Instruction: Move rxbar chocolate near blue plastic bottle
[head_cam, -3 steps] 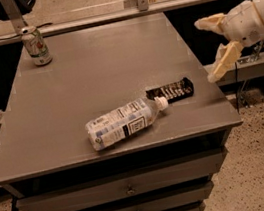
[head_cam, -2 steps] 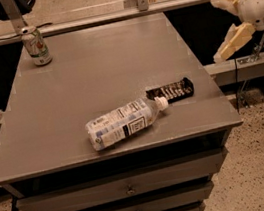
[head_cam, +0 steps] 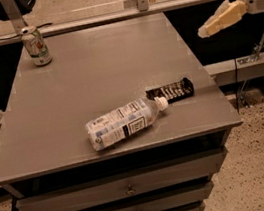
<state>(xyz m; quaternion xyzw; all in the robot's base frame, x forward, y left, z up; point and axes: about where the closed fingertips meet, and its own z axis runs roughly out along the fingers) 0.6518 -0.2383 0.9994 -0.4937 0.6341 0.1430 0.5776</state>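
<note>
The rxbar chocolate (head_cam: 170,91), a flat dark bar with pale print, lies near the table's right front edge. The blue plastic bottle (head_cam: 125,123) lies on its side just left of it, its white cap right next to the bar's left end. My gripper (head_cam: 209,2) hangs in the air at the upper right, beyond the table's right edge and well above and behind the bar. Its pale fingers (head_cam: 220,18) are spread apart and hold nothing.
A green-and-white soda can (head_cam: 36,45) stands at the grey table's (head_cam: 100,67) far left corner. The table has drawers below its front edge. A rail runs behind it, and a shelf and a cable are to its right.
The gripper has risen and drawn back to the right, away from the table's right edge. The bar, the bottle and the can have not moved.
</note>
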